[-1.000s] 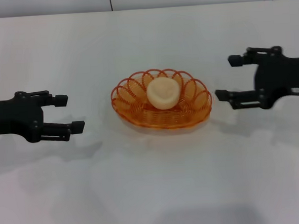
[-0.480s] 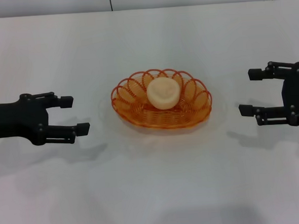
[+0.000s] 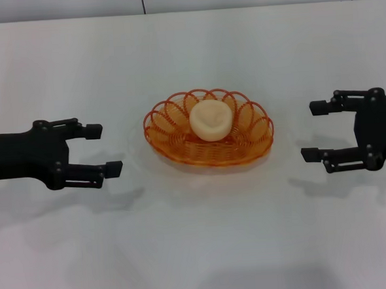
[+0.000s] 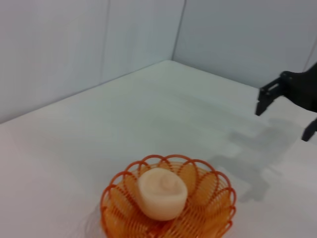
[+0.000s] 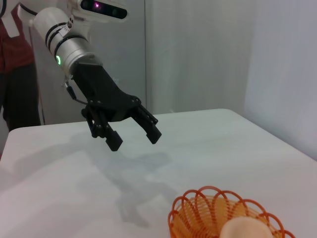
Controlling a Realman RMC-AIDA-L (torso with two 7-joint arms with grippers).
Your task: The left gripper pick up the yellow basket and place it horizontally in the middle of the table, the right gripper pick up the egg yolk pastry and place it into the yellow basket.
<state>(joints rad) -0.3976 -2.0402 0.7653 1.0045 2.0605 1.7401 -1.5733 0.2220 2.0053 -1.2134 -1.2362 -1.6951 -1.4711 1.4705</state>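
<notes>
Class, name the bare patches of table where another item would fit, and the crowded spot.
Bare table lies in front of the yellow basket and behind it. Crowded: the middle row, where left gripper and right gripper flank the basket holding the egg yolk pastry.

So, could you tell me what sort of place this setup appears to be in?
Probably a lab or robot test room, not a kitchen: a plain white table bordered by bare pale walls, holding only the yellow basket with the egg yolk pastry inside, flanked by the open left gripper and right gripper.
</notes>
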